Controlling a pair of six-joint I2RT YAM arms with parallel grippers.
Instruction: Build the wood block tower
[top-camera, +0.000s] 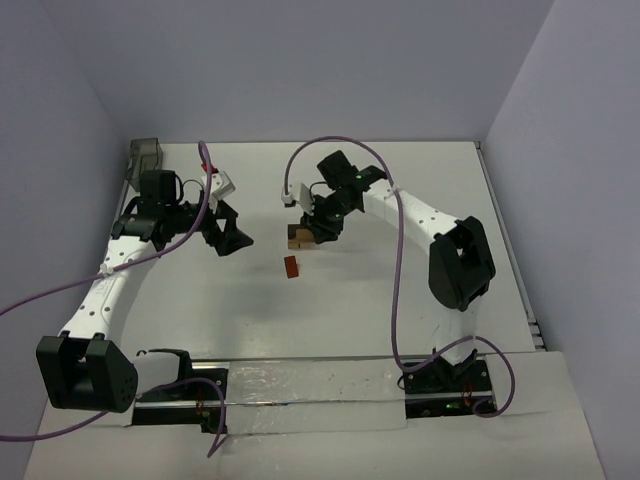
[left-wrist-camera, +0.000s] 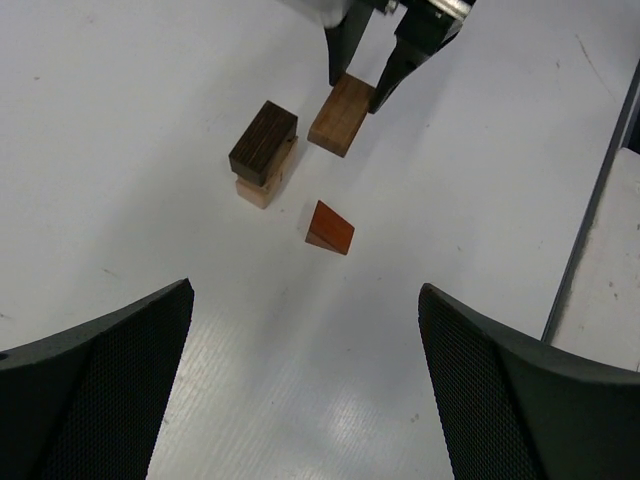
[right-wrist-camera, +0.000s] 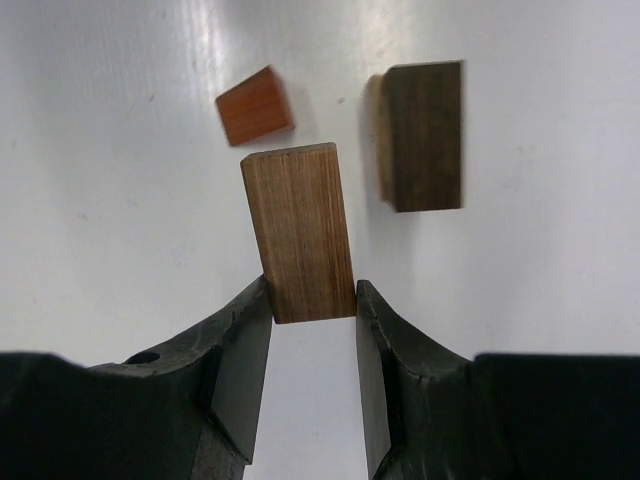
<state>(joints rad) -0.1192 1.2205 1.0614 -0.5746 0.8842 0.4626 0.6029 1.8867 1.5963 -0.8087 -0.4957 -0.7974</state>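
A mid-brown wood block (right-wrist-camera: 298, 230) is pinched at its near end between the fingers of my right gripper (right-wrist-camera: 312, 295), which is shut on it. Whether it rests on the table I cannot tell. Left of it a dark block (right-wrist-camera: 425, 135) lies on a light tan block (left-wrist-camera: 258, 188), a two-piece stack (top-camera: 298, 236). A reddish-brown wedge (left-wrist-camera: 330, 228) lies alone on the table, in front of the stack. The left wrist view shows the brown block (left-wrist-camera: 341, 114) in the right gripper (left-wrist-camera: 360, 85). My left gripper (left-wrist-camera: 305, 295) hangs open and empty, short of the wedge.
A grey translucent container (top-camera: 146, 155) stands at the table's back left corner. Purple cables (top-camera: 398, 280) loop over both arms. The table's right edge (top-camera: 508, 250) runs beside the right arm, and white walls close the back and sides.
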